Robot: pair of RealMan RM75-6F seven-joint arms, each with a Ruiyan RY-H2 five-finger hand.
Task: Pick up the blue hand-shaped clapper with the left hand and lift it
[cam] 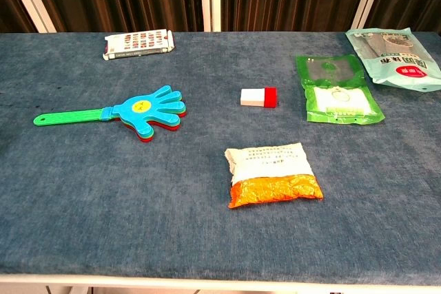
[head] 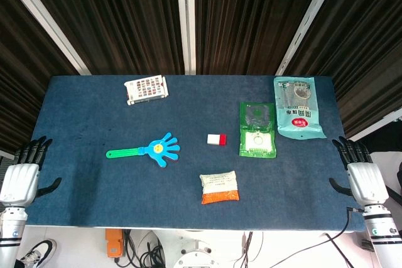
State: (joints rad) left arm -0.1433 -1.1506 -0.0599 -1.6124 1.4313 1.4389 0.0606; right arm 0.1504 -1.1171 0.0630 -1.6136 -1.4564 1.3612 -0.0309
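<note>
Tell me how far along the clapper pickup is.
Nothing looks done yet. The clapper lies flat on the table, untouched. The left hand sits at the table's left edge, fingers apart and empty; the right hand likewise at the right edge. Still left: reach over, grip the clapper, probably by its green handle, and lift.

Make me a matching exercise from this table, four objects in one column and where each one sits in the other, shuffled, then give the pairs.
Objects:
1. blue hand-shaped clapper
2. white and red block
3. orange and white packet
4. teal pouch

Places:
A. far right corner of the table
B. near edge, centre
C. left of centre, handle pointing left
D. middle of the table

Pairs: 1-C, 2-D, 3-B, 4-A
</note>
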